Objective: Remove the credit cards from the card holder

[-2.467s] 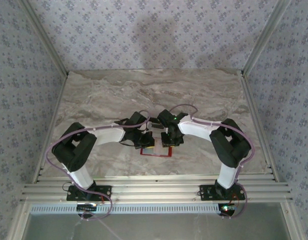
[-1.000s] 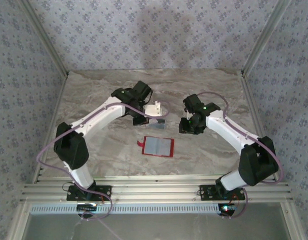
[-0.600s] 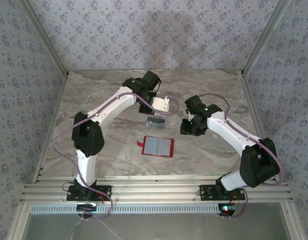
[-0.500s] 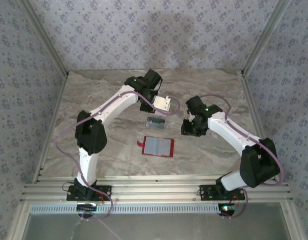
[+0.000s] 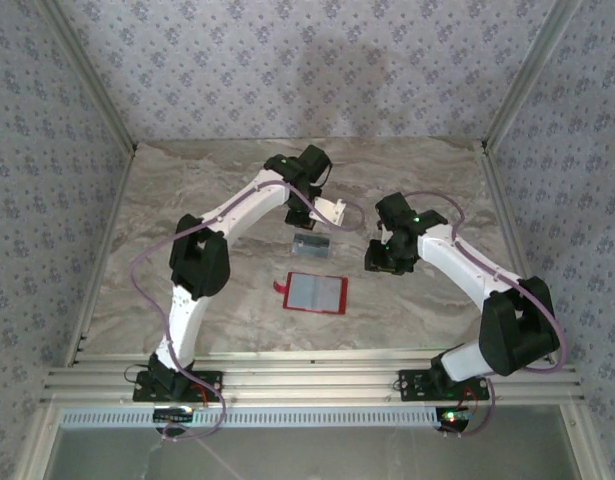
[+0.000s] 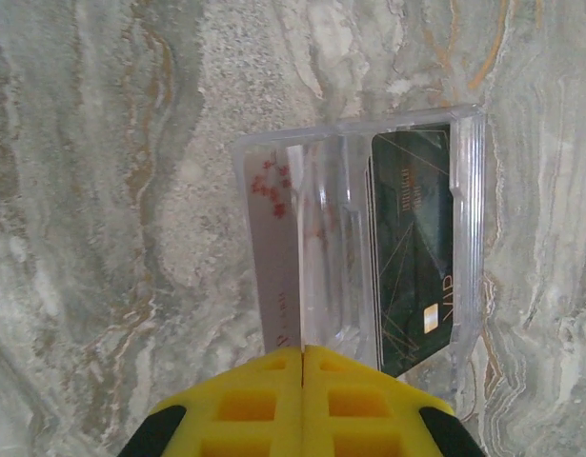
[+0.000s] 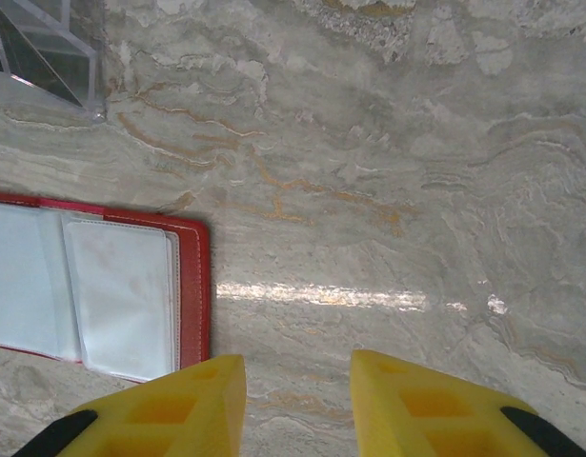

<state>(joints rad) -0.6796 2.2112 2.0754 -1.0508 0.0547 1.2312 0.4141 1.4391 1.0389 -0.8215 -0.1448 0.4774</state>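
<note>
Moved: left arm [image 5: 237,205] now farther back.
Left fingers [image 6: 245,405]: clamped on pale pinkish-white thin card [image 6: 276,257].
Right fingers [image 7: 178,409]: partly apart, empty, beside red flat rectangular card holder [image 7: 192,286].

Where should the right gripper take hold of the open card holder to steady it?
The card holder lies open and flat, so it is probably best to pinch its red border on the edge facing the right gripper, coming down from the right with the jaws across that edge.

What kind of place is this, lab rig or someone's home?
Probably a lab test booth: patterned walls, aluminium rails, a marble-look tabletop, left arm and right arm bolted at its edge.
</note>
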